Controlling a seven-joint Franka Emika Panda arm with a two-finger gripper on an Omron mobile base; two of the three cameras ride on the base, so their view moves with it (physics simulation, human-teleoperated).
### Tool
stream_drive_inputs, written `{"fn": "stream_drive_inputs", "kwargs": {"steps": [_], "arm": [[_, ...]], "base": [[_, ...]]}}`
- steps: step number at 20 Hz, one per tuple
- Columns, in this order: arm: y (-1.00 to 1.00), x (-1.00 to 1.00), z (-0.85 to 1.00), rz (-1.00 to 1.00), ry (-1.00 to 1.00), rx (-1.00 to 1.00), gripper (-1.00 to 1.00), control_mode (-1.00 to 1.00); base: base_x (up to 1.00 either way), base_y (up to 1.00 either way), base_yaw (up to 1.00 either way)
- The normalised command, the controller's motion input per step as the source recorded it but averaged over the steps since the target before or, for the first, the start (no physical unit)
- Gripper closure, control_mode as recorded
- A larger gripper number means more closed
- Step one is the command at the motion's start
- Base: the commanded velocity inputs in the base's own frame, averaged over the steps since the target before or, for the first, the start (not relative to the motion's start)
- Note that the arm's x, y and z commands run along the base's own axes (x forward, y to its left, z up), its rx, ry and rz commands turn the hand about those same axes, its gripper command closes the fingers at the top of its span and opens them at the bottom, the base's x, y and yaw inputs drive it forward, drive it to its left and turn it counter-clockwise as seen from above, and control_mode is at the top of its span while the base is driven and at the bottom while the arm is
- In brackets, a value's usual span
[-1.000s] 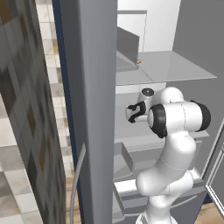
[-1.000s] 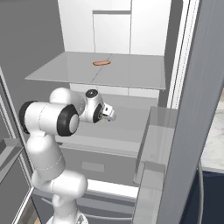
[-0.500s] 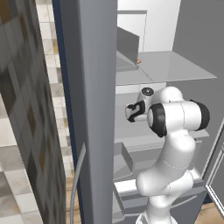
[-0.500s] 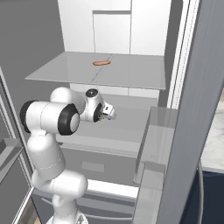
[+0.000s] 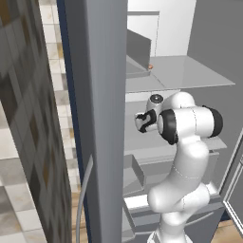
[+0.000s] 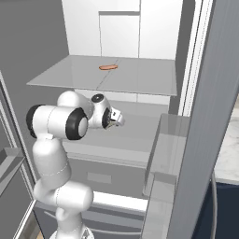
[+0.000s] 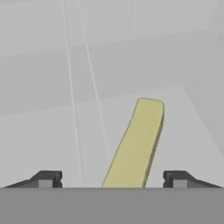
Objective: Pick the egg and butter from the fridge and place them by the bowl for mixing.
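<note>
The butter (image 7: 138, 144), a yellow-olive stick, lies flat on a grey shelf inside the fridge (image 6: 116, 77). In the hand view it runs up from between my two dark fingertips (image 7: 46, 177). My gripper (image 7: 113, 178) is open, with a gap on each side of the stick, touching nothing. From the base views the gripper (image 5: 141, 122) (image 6: 116, 119) reaches into the middle shelf space, under the upper shelf (image 5: 190, 71). The egg and the bowl are out of view.
A brownish-orange lump (image 6: 108, 67) (image 5: 150, 67) lies on the upper shelf. The open fridge door (image 5: 99, 118) stands close on the left, and the other door with its bins (image 6: 172, 154) on the right. Grey drawers (image 6: 98, 175) sit below the shelf.
</note>
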Motion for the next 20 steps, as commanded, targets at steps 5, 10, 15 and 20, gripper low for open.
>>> {"fn": "stream_drive_inputs", "kwargs": {"steps": [5, 10, 15, 20], "arm": [[0.00, 0.00, 0.00, 0.00, 0.00, 0.00, 1.00, -1.00], [0.00, -0.04, 0.02, 0.00, -0.06, 0.00, 1.00, -1.00], [0.00, -0.42, 0.46, 0.00, -0.23, 0.00, 1.00, -1.00], [0.00, -1.00, 0.79, 0.00, -0.02, 0.00, 1.00, -1.00]], "base": [[0.00, 0.00, 0.00], [0.00, 0.00, 0.00], [0.00, 0.00, 0.00], [0.00, 0.00, 0.00]]}}
